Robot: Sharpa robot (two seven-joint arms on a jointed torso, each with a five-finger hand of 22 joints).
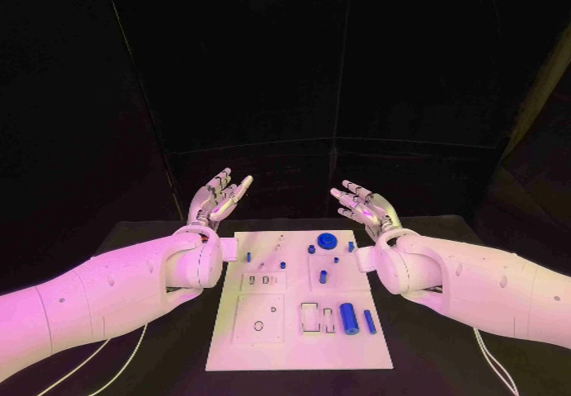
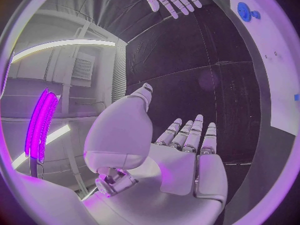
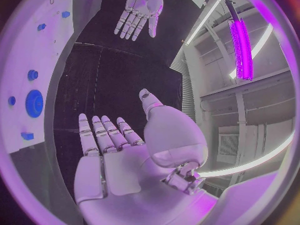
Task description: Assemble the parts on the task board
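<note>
Both hands empty, fingers spread: left hand, right hand, raised past task board far edge. Risk: small blue cylinder near board's near-right corner may roll if nudged on reach-in

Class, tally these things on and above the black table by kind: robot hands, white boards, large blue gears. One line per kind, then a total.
Hands: 2 (left hand, right hand)
Board: 1
Large gear: 1
Total: 4
</note>
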